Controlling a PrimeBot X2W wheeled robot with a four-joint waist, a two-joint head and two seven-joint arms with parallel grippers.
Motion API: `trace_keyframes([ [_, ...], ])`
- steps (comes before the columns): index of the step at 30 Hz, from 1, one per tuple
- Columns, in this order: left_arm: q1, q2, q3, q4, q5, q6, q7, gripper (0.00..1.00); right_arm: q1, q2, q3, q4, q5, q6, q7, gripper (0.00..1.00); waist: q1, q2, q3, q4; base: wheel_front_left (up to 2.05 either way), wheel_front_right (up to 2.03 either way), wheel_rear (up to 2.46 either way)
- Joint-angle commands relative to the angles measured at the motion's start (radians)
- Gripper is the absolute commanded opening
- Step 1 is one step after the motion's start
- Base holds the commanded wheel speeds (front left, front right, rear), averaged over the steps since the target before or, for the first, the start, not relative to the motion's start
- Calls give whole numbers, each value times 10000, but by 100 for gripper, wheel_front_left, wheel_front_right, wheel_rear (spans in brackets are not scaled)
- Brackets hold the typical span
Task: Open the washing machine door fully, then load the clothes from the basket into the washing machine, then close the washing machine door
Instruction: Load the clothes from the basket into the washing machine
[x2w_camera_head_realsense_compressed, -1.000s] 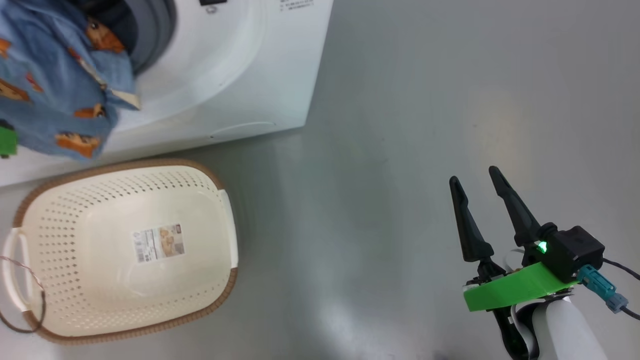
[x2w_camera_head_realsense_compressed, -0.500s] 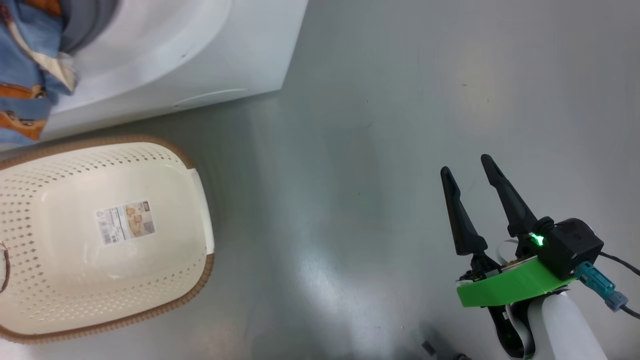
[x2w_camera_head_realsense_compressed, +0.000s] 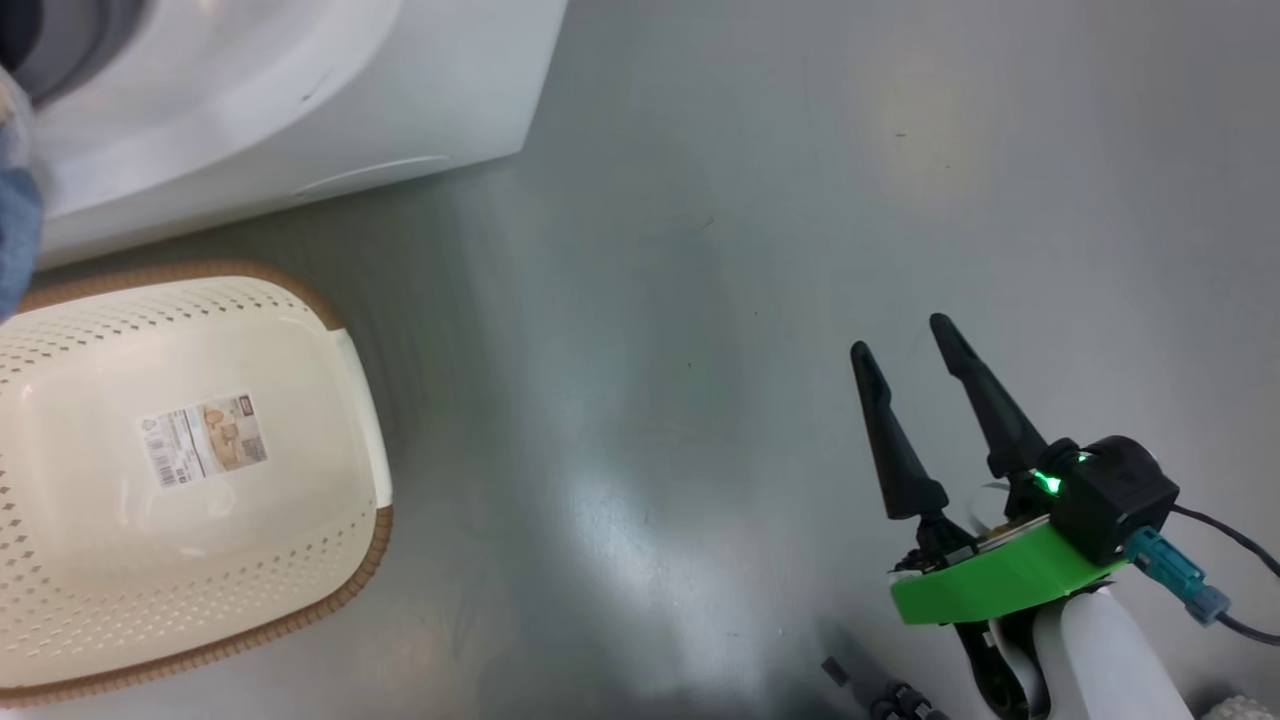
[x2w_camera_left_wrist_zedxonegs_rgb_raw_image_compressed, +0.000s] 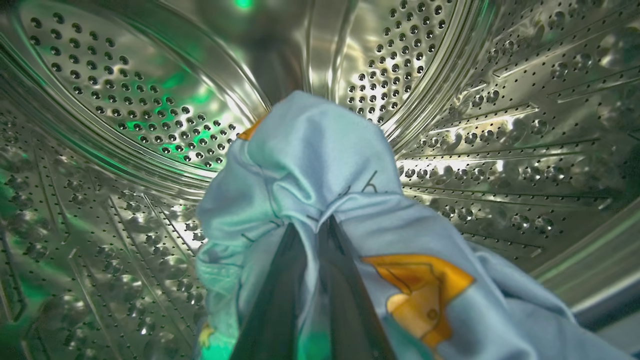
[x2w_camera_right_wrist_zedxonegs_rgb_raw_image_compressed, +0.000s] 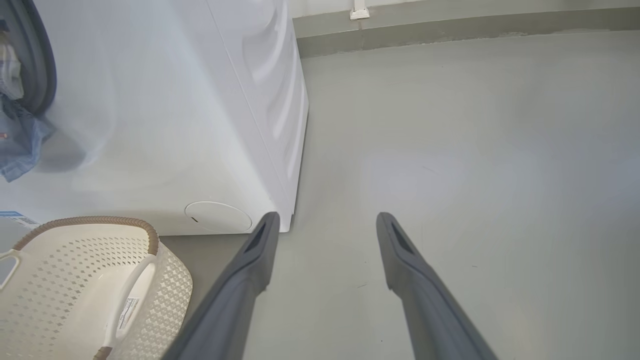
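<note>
Two grippers, two different states. The left gripper (x2w_camera_left_wrist_zedxonegs_rgb_raw_image_compressed: 320, 232) is inside the washer's (x2w_camera_head_realsense_compressed: 300, 100) steel drum (x2w_camera_left_wrist_zedxonegs_rgb_raw_image_compressed: 125, 100), its fingers pressed together on a fold of the clothes (x2w_camera_left_wrist_zedxonegs_rgb_raw_image_compressed: 310, 160). The light blue fabric with an orange print bunches over the fingertips and trails down past them toward the drum's mouth. From the right wrist, a blue edge of it hangs out of the opening beside the grey rubber ring (x2w_camera_right_wrist_zedxonegs_rgb_raw_image_compressed: 47, 75). The right gripper (x2w_camera_head_realsense_compressed: 900, 337) hovers above the bare floor (x2w_camera_head_realsense_compressed: 750, 200), well apart from the washer, its fingers spread wide. The basket (x2w_camera_head_realsense_compressed: 350, 560) sits on the floor just in front of the washer, a barcode sticker (x2w_camera_head_realsense_compressed: 203, 438) showing on its bottom.
</note>
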Motion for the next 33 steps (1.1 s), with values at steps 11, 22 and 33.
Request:
trace_keyframes([
  [11,-1359,1082,439,-1002,509,45,-979,0,338,-26,441,-274,413,27,-48,100,0,-1,307,-250,0,0,0],
  [22,-405,719,1034,-778,873,18,-987,0,272,-26,562,-122,534,27,-48,100,0,-1,323,-228,0,0,0],
  [33,-614,319,415,413,657,-22,-762,100,103,-26,487,71,607,27,-48,100,0,-1,80,-72,0,0,0],
])
